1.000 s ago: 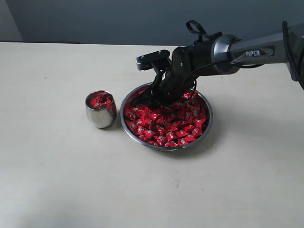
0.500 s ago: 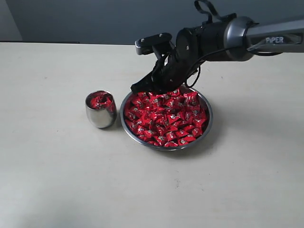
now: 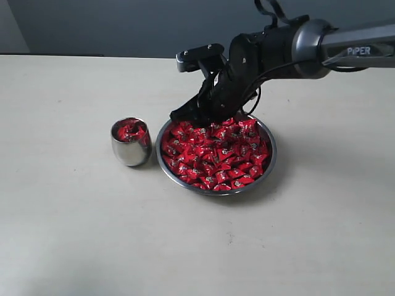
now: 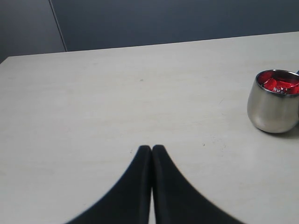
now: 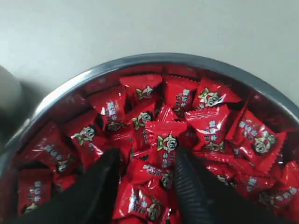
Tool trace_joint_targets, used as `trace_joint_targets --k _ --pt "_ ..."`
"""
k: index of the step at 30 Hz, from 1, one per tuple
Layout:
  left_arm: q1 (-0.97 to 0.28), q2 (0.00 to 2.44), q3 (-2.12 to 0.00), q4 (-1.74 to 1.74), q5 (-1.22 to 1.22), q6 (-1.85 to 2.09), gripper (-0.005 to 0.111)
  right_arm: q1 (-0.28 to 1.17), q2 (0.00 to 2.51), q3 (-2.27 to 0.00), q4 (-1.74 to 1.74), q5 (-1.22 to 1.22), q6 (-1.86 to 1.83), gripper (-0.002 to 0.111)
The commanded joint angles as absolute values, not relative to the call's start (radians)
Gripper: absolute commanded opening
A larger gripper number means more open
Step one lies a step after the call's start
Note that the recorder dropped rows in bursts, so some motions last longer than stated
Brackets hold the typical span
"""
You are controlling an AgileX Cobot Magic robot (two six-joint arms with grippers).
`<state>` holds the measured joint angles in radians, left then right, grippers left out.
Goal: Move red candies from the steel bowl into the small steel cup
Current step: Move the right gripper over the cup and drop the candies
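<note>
Right gripper [image 5: 147, 151]: jaws apart, empty, seen in exterior and wrist views
Left gripper [image 4: 152, 149]: jaws together, empty, wrist view only
Steel bowl [image 3: 215, 193]: exterior centre, red candies [image 3: 216, 154]

red candies [image 3: 216, 154]: shiny red wrappers, small white-and-green mark at centre
steel bowl [image 3: 217, 192]: bright silver
small steel cup [image 3: 128, 155]: polished silver, red inside
table [image 3: 74, 234]: plain pale beige
right gripper [image 5: 145, 156]: black jaws
left gripper [image 4: 152, 149]: black jaws
right arm [image 3: 308, 40]: grey, white lettering
wall [image 3: 92, 24]: dark blue-grey
</note>
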<state>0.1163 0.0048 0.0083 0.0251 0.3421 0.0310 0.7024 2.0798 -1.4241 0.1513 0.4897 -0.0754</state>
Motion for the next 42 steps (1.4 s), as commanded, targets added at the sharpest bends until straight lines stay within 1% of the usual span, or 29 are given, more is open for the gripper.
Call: trace_joint_targets --k 1,6,7,8,10,11,24,29,35,42 --pt "0.108 0.0 0.0 0.027 0.337 0.029 0.0 0.699 2.137 -1.42 0.15 0.429 -0.079 0.042" --pt "0.108 0.0 0.0 0.027 0.337 0.029 0.0 0.697 2.183 -1.422 0.139 0.366 -0.07 0.041" --pt "0.108 0.0 0.0 0.027 0.337 0.029 0.0 0.697 2.188 -1.422 0.139 0.361 -0.07 0.037" --pt "0.108 0.0 0.0 0.027 0.337 0.029 0.0 0.697 2.188 -1.422 0.139 0.361 -0.07 0.029" --pt "0.108 0.0 0.0 0.027 0.337 0.029 0.0 0.697 2.188 -1.422 0.136 0.361 -0.07 0.006" --pt "0.108 0.0 0.0 0.027 0.337 0.029 0.0 0.697 2.184 -1.422 0.136 0.361 -0.067 0.0" --pt "0.108 0.0 0.0 0.027 0.337 0.029 0.0 0.704 2.0 -1.422 0.148 0.44 -0.067 -0.001" --pt "0.108 0.0 0.0 0.027 0.337 0.029 0.0 0.755 1.956 -1.422 0.171 0.436 -0.077 -0.001" --pt "0.108 0.0 0.0 0.027 0.337 0.029 0.0 0.86 1.964 -1.431 0.215 0.362 -0.142 -0.001" --pt "0.108 0.0 0.0 0.027 0.337 0.029 0.0 0.898 2.064 -1.536 0.211 0.369 -0.147 -0.001"
